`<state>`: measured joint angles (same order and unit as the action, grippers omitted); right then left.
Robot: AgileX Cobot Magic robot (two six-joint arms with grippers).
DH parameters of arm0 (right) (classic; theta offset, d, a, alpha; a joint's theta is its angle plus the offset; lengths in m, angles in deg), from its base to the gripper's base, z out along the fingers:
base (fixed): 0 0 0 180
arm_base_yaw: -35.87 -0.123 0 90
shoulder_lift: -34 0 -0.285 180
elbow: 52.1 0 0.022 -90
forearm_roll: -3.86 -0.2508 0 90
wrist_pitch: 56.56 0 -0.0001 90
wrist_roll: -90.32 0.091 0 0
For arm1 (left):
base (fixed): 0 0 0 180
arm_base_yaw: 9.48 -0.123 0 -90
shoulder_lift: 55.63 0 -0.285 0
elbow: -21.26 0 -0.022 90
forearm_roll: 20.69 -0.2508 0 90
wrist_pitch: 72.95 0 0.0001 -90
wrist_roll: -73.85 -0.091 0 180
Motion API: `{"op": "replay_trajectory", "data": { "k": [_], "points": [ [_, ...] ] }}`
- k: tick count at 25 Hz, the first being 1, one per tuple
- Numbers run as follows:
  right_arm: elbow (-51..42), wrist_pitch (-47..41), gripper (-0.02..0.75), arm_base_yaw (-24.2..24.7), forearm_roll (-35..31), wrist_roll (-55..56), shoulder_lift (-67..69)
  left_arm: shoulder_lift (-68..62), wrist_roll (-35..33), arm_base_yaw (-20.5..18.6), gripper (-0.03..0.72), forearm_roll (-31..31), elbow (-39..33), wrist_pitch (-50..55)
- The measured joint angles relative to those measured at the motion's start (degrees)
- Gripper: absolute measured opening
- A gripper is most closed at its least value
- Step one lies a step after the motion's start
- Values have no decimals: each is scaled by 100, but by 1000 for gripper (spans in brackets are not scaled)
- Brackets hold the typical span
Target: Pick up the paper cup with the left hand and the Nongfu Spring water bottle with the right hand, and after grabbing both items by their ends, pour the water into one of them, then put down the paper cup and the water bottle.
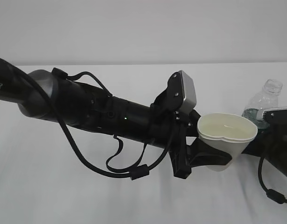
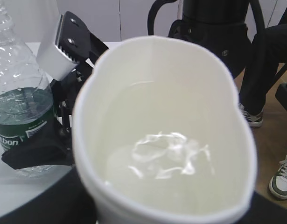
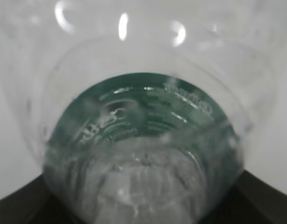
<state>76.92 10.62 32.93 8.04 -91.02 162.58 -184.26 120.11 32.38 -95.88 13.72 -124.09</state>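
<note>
My left gripper (image 1: pixel 217 157) is shut on the paper cup (image 1: pixel 225 135), holding it low on its wall above the white table (image 1: pixel 87 196). The cup's rim is squeezed into a dented oval. In the left wrist view the paper cup (image 2: pixel 166 140) fills the frame, with water (image 2: pixel 164 156) lying in its bottom. The C'estbon water bottle (image 1: pixel 263 101) stands upright just right of the cup, capless, green label low down. My right gripper (image 1: pixel 273 116) sits around the bottle's label. One black finger (image 2: pixel 36 156) shows against the bottle (image 2: pixel 17 93). The bottle (image 3: pixel 143 140) fills the right wrist view, so the grip is unclear.
The left arm (image 1: pixel 87 109) and its looping cables (image 1: pixel 129 170) stretch across the middle of the table. A seated person's legs and shoes (image 2: pixel 278 177) show beyond the table edge in the left wrist view.
</note>
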Motion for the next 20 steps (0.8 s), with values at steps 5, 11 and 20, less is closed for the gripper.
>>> {"op": "replay_trajectory", "data": {
  "k": [5,11,20],
  "points": [
    [-42,-10,568,0,12,0,0,0,0,0,396,10,0,-11],
    [-188,-70,590,0,165,-69,0,0,0,0,396,9,0,-11],
    [-598,-95,593,0,190,-171,-396,0,0,-55,396,21,0,-11]
  ]
}}
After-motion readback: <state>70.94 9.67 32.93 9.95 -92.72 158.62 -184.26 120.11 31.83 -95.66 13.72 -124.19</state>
